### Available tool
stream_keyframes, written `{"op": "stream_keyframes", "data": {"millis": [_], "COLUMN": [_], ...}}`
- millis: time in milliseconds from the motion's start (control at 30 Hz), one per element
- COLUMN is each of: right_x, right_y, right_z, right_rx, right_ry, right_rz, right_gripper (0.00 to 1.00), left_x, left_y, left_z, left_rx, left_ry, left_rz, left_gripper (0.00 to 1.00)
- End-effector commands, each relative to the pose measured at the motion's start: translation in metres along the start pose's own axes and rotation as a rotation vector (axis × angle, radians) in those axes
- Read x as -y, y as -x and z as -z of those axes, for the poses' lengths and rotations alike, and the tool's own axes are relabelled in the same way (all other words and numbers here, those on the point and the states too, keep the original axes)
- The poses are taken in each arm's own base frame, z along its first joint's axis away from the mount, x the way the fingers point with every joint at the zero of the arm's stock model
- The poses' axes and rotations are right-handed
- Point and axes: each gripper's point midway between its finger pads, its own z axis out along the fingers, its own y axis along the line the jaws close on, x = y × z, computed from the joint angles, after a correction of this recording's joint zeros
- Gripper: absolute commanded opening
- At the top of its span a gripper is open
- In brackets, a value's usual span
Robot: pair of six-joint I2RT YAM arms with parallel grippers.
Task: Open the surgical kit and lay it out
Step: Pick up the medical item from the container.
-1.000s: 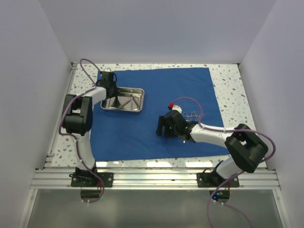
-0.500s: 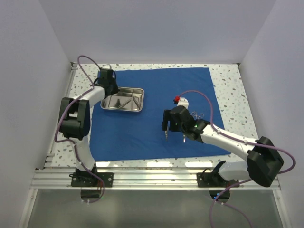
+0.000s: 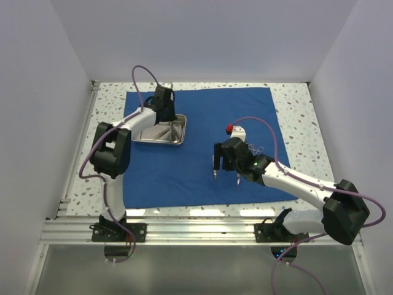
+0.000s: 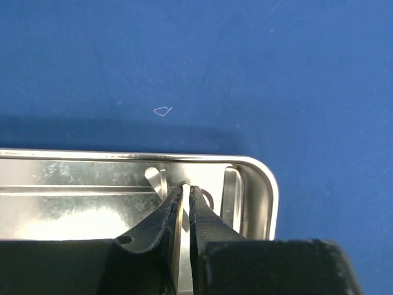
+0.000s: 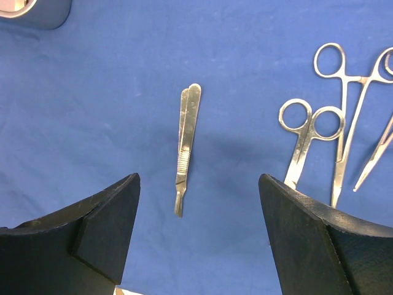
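Top external view: the left gripper, nearly shut with its hold unclear, is moved to the steel tray's far side, and the right gripper is raised wide open, empty, over a scalpel handle laid on the blue cloth, so unloading is judged ongoing.

In the steel tray, a pale strip shows between the nearly closed fingers of the left gripper; whether it is a held instrument or bare tray floor cannot be told. Right of the tray, the tips of the nearest ring-handled scissors are hidden behind a finger of the right gripper, and the one farthest from the tray is cut by the picture's edge.
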Motion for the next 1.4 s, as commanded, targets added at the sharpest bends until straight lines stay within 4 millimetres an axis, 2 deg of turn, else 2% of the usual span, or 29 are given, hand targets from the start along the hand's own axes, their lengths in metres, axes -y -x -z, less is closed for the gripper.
{"op": "stream_keyframes", "data": {"millis": [0, 133, 367, 767, 833, 933, 1000, 1167, 1267, 1300, 1367], "right_x": [0.003, 0.003, 0.001, -0.001, -0.001, -0.001, -0.001, -0.001, -0.002, -0.003, -0.003], "right_y": [0.022, 0.026, 0.027, 0.026, 0.026, 0.025, 0.025, 0.024, 0.023, 0.023, 0.024], "right_z": [0.011, 0.013, 0.013, 0.008, 0.007, 0.005, 0.005, 0.003, 0.002, 0.002, 0.003], "right_rx": [0.074, 0.088, 0.086, 0.077, 0.077, 0.077, 0.075, 0.073, 0.07, 0.07, 0.072], "right_ry": [-0.011, -0.008, -0.004, -0.008, -0.008, -0.01, -0.011, -0.01, -0.008, -0.002, 0.0], "right_rz": [0.006, 0.008, 0.015, 0.024, 0.024, 0.026, 0.028, 0.032, 0.03, 0.03, 0.029], "right_gripper": [0.82, 0.82, 0.83, 0.83, 0.83, 0.83, 0.83, 0.83, 0.83, 0.83, 0.83], "left_x": [-0.016, -0.021, -0.03, -0.033, -0.032, -0.032, -0.034, -0.04, -0.043, -0.039, -0.041], "left_y": [-0.007, -0.02, -0.028, -0.038, -0.039, -0.042, -0.044, -0.031, -0.012, 0.003, 0.013], "left_z": [-0.004, -0.012, -0.02, -0.031, -0.034, -0.038, -0.039, -0.033, -0.024, -0.02, -0.012], "left_rx": [-0.016, -0.038, -0.047, -0.068, -0.071, -0.078, -0.081, -0.041, -0.003, 0.025, 0.033], "left_ry": [0.064, 0.099, 0.149, 0.155, 0.15, 0.146, 0.152, 0.2, 0.24, 0.241, 0.269], "left_rz": [-0.019, -0.039, -0.053, -0.068, -0.071, -0.072, -0.074, -0.072, -0.062, -0.057, -0.063], "left_gripper": [0.13, 0.17, 0.22, 0.24, 0.2, 0.03, 0.0, 0.0, 0.0, 0.0, 0.0]}}
